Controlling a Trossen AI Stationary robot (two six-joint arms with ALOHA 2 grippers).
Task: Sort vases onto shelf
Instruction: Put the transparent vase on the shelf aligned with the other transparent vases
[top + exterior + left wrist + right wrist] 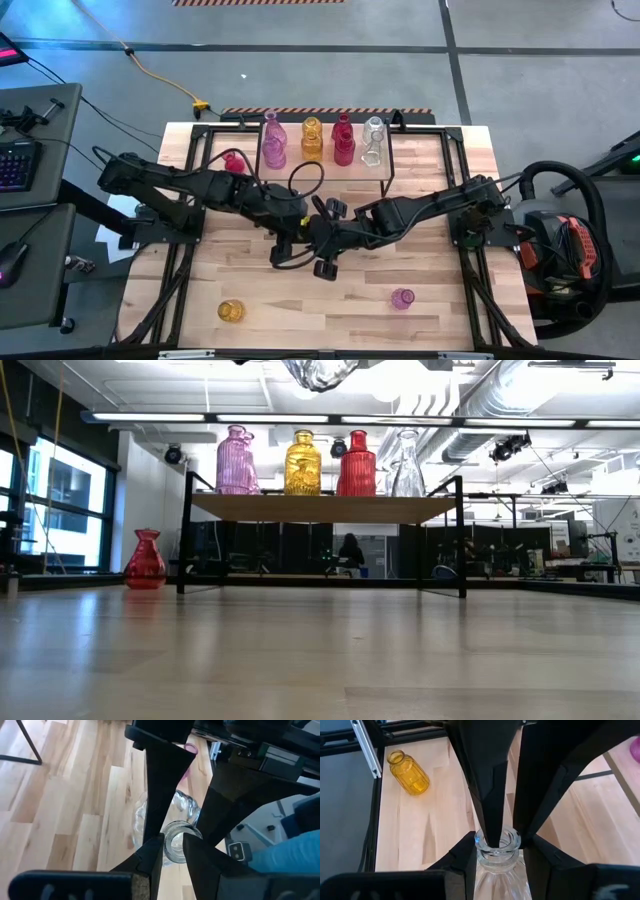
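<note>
Right gripper (496,851): fingers clamped on the neck of a clear ribbed glass vase (497,865), mid-table
Left gripper (172,851): fingers narrow, flanking the same vase's rim
Low view only: vase body overhead; red vase (145,561) beside the wood-topped shelf (320,507)

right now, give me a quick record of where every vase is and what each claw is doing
shelf: two pink vases, two yellow vases, two red vases, two clear vases, in two rows
table: third red vase beside the shelf; loose yellow vase and loose pink vase near the front edge
right claw: shut on raised clear vase at its neck, above the table's middle
left claw: at that vase's mouth; grip unclear
</note>
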